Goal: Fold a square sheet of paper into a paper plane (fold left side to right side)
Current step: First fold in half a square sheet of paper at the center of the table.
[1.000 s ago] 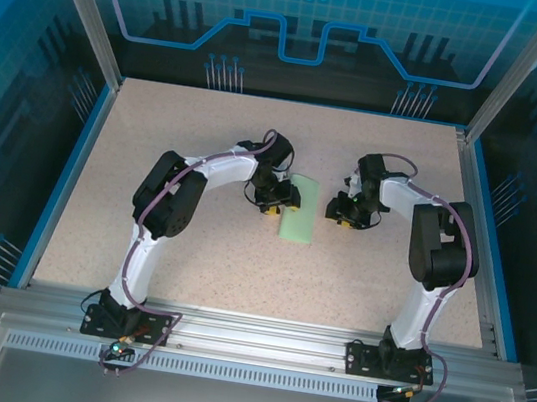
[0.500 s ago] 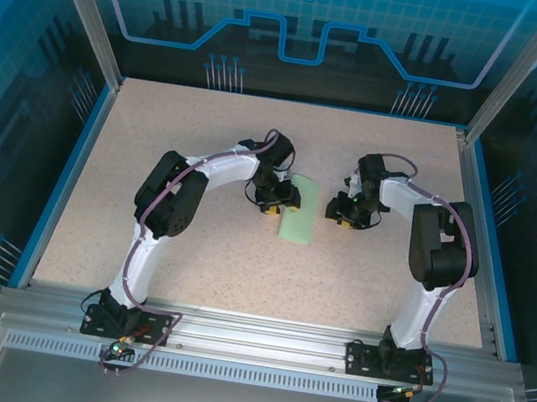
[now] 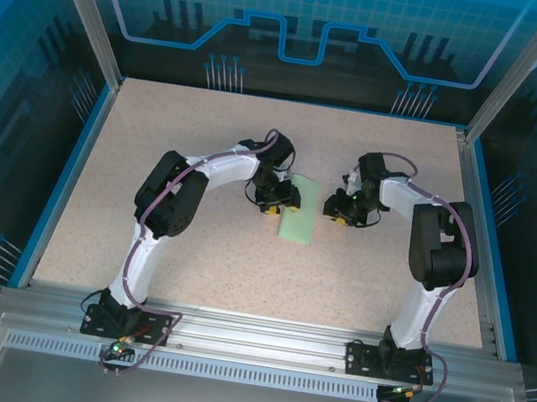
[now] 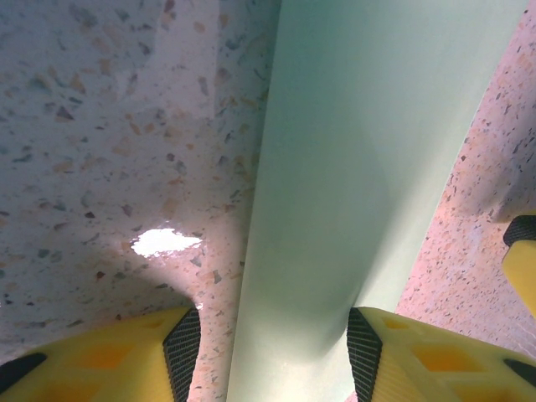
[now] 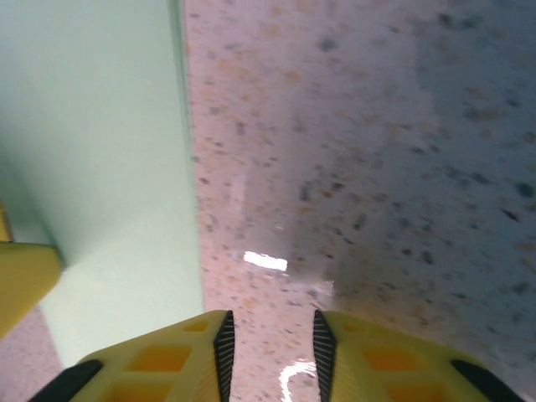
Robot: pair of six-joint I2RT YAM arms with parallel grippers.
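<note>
Tabletop [image 3: 189, 260]: speckled beige with a blue rim; the 2 arms reach in from its near edge toward the middle.

Sheet of paper [image 3: 299, 221] [image 4: 360, 151] [image 5: 92, 151]: pale mint-green, folded into 1 narrow strip. It lies flat about midway between the tabletop's left and right edges, long side running near to far.

Near end of the strip: bare, pointing at the near edge, with no gripper over it.

Left gripper [image 3: 281, 201] [image 4: 274, 331]: over the strip's left side, on its farther half. The jaws are released, about half apart, clamping nothing.

Paper against the left gripper: in the left wrist view the strip runs up between the 2 yellow fingers. The black pad [image 4: 364, 352] on that view's right sits at the strip's edge (contact too close to call). The other pad [image 4: 182, 352] stands over bare tabletop, clear of the paper.

Right gripper [image 3: 340, 210] [image 5: 268, 335]: just beside the strip's right edge, level with the left gripper. The jaws are drawn to a narrow slit with bare tabletop between them, grasping nothing.

Paper against the right gripper: in the right wrist view the strip lies left of the fingers, and its long right edge passes behind the left finger.
</note>
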